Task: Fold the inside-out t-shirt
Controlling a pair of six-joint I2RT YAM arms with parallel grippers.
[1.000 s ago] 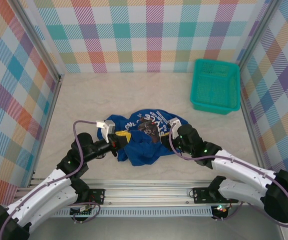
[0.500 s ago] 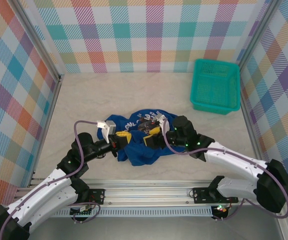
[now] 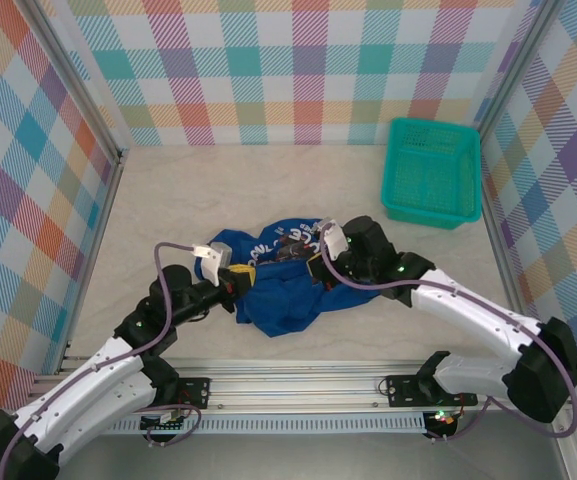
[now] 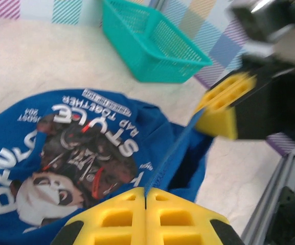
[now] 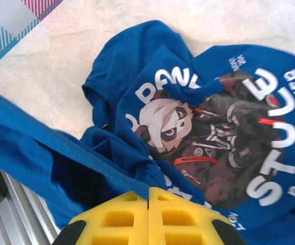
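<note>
1. Near the middle of the desk, toward its near edge, lies the t-shirt — a crumpled blue heap with a panda-face print and white lettering facing up.
2. At the heap's left side the left gripper has its yellow pads pressed together on a taut blue hem.
3. At the heap's right side the right gripper is likewise clamped on the cloth, with a stitched hem running into its closed pads.
4. Seen from the left wrist, that stretched hem runs from the left pads up to the right gripper's yellow finger, and the cloth between them stands as a raised ridge.
5. Loose folds lie over part of the lettering.
6. A teal mesh basket sits at the far right corner, close to the checked wall and well apart from the t-shirt.
7. A purple cable loops above the left wrist, just beside the heap's left edge.
8. A metal rail runs along the near edge, carrying both arm bases.
</note>
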